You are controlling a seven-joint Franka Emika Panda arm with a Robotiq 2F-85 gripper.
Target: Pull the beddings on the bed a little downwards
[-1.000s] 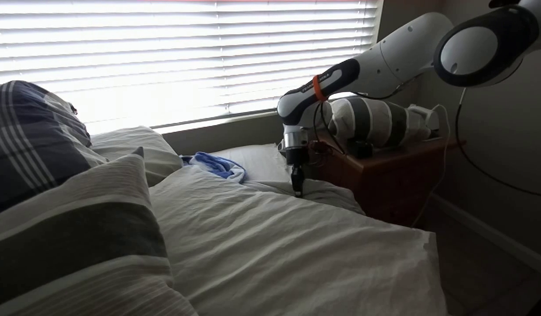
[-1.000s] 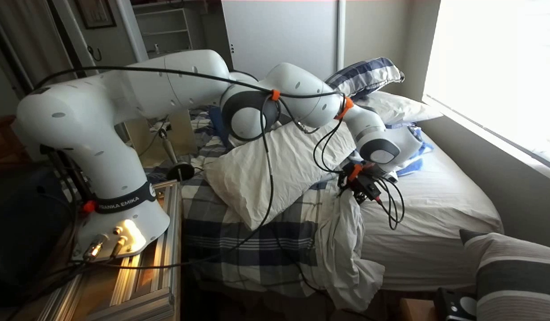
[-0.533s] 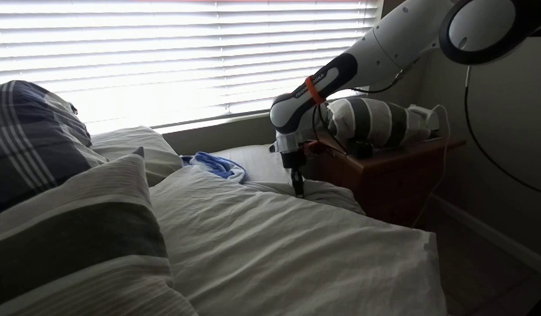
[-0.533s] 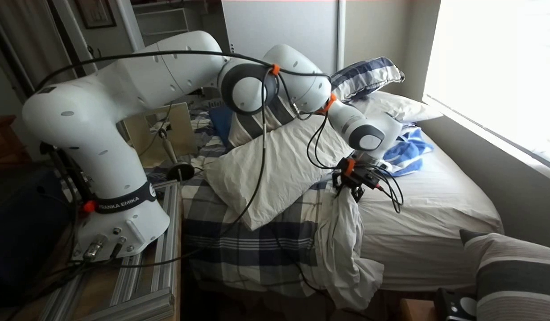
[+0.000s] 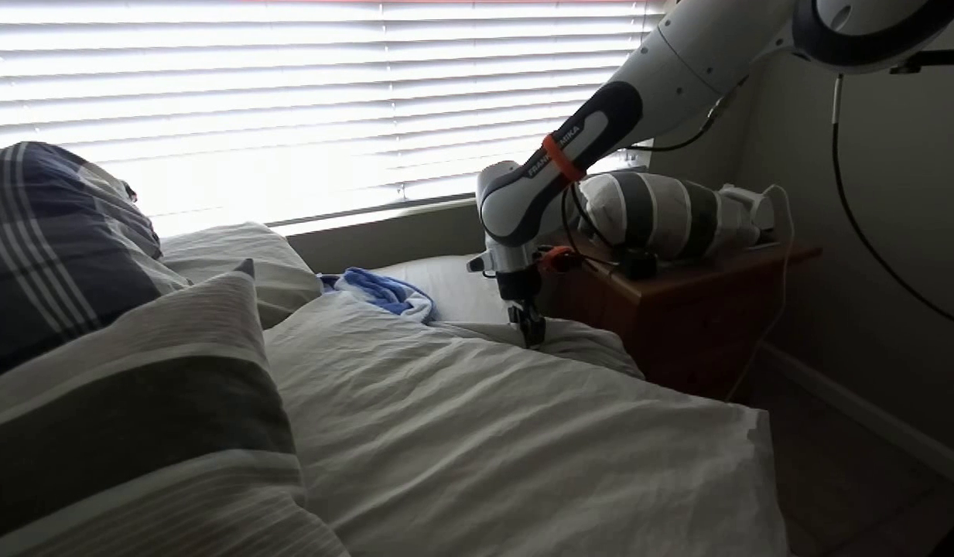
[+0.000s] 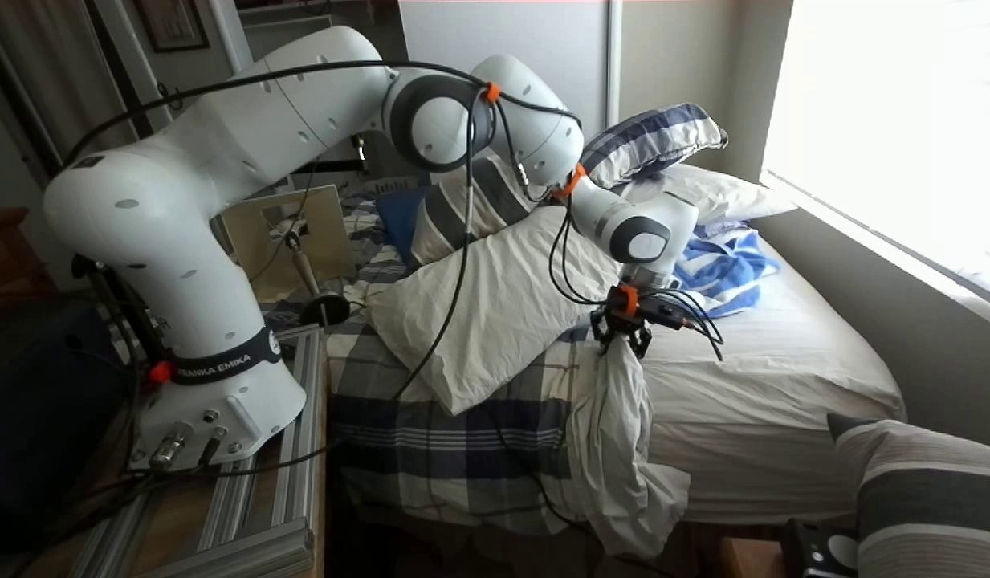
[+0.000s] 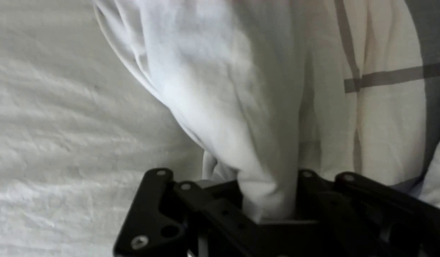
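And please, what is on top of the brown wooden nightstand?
In an exterior view, the nightstand bears a striped pillow and a small black device. A white object, too unclear to name, shows past the pillow. What lies beneath or directly behind the pillow is covered.

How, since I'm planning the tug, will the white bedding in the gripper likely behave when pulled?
Probably floppy: the white bedding bunches into soft folds at the gripper. Its end hanging down the side of the bed may sway or drag. It might tug the plaid cloth along, since they lie against each other; whether they're joined, I can't tell.
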